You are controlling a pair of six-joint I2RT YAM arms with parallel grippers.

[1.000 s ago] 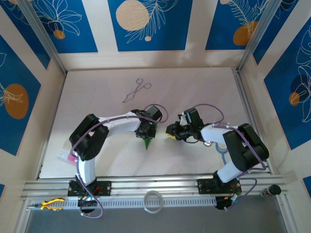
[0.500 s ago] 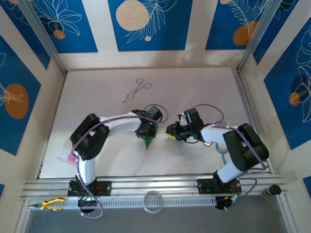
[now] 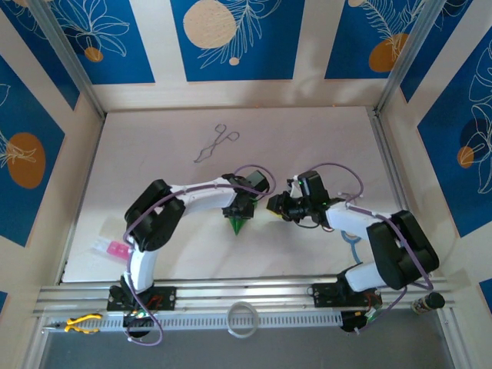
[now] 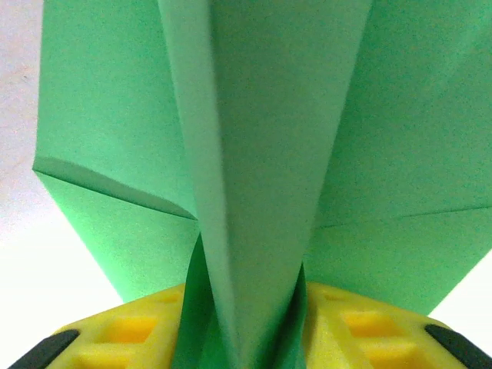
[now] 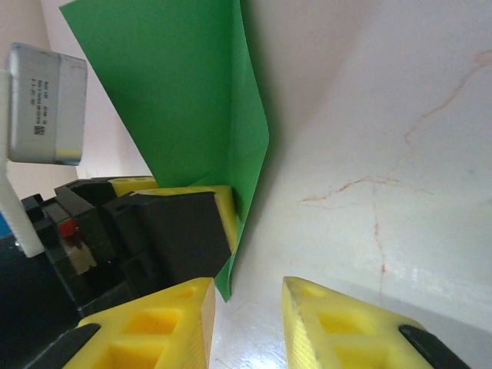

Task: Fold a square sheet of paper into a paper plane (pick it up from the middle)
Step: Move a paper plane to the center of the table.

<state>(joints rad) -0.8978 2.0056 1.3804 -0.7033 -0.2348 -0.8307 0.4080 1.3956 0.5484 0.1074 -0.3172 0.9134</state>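
Here, the green plane (image 3: 237, 224) sits loose between the left gripper's parted fingers over the middle of the table (image 3: 307, 138).
Its flat layers narrow to a point aimed at the near edge. The left wrist view shows a raised centre crease and slanting flap edges. The right gripper (image 3: 272, 204) sits just beside it, jaws parted a little, the paper's edge close by.

A robotics lab cell: aluminium rail (image 3: 246, 294), white table (image 3: 307, 138) walled by blue leaf-print panels (image 3: 269, 58).
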